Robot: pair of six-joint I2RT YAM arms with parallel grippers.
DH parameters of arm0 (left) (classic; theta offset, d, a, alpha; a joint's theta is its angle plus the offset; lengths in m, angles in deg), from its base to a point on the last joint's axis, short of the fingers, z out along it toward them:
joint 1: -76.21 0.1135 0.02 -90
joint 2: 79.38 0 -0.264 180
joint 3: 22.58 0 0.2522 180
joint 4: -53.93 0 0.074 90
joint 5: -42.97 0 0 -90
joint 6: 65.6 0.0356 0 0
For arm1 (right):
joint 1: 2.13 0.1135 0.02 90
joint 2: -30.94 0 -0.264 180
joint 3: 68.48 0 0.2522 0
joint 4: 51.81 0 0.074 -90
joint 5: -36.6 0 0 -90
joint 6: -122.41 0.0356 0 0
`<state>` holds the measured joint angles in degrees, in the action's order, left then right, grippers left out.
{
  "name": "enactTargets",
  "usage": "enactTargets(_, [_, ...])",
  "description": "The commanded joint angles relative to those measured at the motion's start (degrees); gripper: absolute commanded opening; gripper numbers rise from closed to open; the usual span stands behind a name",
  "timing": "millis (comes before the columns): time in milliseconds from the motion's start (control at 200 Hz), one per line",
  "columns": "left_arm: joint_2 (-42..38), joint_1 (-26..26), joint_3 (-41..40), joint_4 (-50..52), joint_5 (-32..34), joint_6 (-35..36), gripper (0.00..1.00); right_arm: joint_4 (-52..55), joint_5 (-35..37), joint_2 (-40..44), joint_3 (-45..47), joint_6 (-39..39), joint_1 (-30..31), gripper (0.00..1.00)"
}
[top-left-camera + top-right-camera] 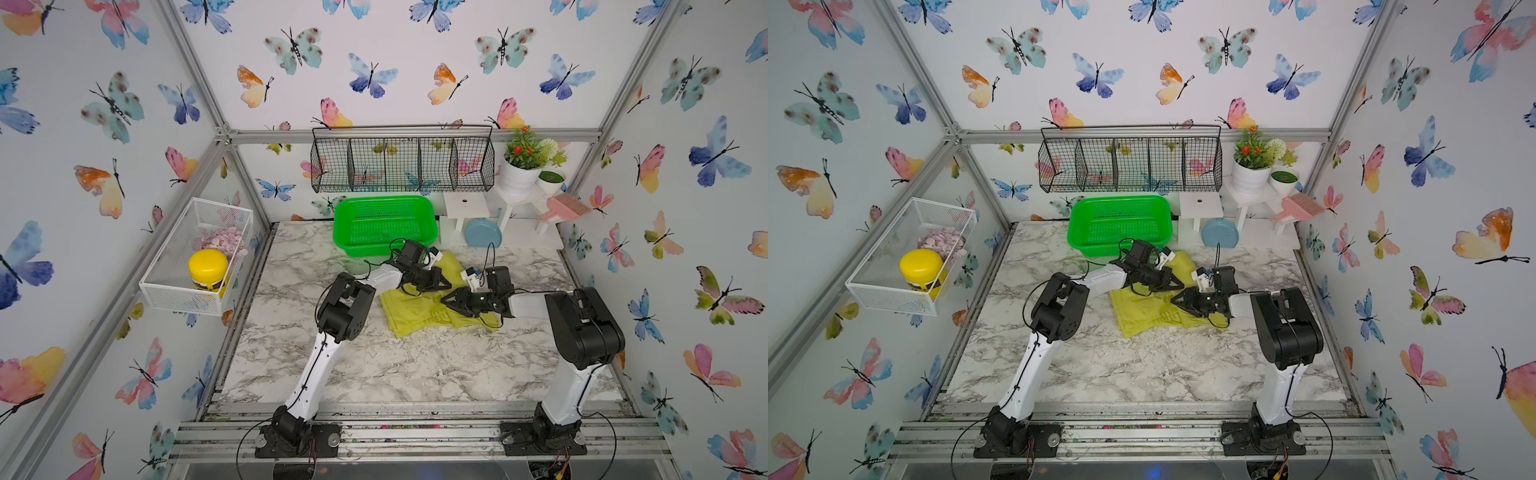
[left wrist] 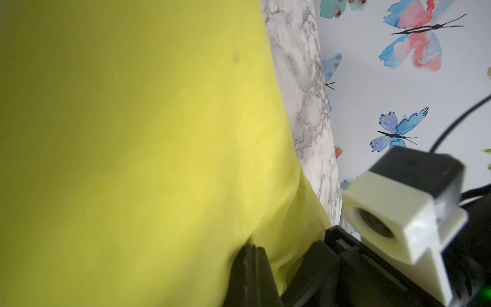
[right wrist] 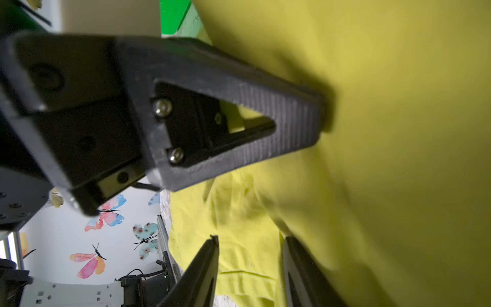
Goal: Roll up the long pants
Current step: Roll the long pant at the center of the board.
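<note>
Both arms reach forward and bend inward, wrists low, tips nearly meeting. The left pincer [image 1: 448, 286] is clamped tight on the long pants [image 1: 415, 311]. The right pincer [image 1: 444, 300] has its jaws parted.

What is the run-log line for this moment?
left pincer: shut on long pants | right pincer: open, over the fabric | long pants: lying folded on marble table, not yet rolled

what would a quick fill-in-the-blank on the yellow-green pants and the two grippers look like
The thin yellow-green fabric long pants lie on the ___-patterned tabletop.
The left gripper is ___ on the pants.
The right gripper, over the pants, has its jaws ___.
Missing: marble; shut; open.
</note>
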<state>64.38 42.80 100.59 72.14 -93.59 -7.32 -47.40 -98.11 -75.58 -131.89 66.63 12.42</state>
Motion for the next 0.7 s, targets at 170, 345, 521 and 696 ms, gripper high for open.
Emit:
enactTargets(170, [3.1, 0.5, -5.4, 3.5, 5.9, -0.7, 0.00, 34.2, 10.2, 8.5, -10.8, -10.9, -1.2, 0.51])
enactTargets(345, [1.1, 0.5, -10.0, 2.5, 6.3, 0.1, 0.00, 34.9, 9.0, 4.9, -21.1, -9.6, -9.4, 0.61])
enactTargets(521, [1.0, 0.5, -10.1, 2.7, 6.0, 0.4, 0.00, 36.9, 3.2, -9.1, -29.6, -13.1, -14.1, 0.62])
enactTargets(696, [1.7, 0.6, -8.5, 3.9, 5.6, 1.2, 0.00, 34.6, -0.9, -14.6, -30.9, -13.8, -14.5, 0.62])
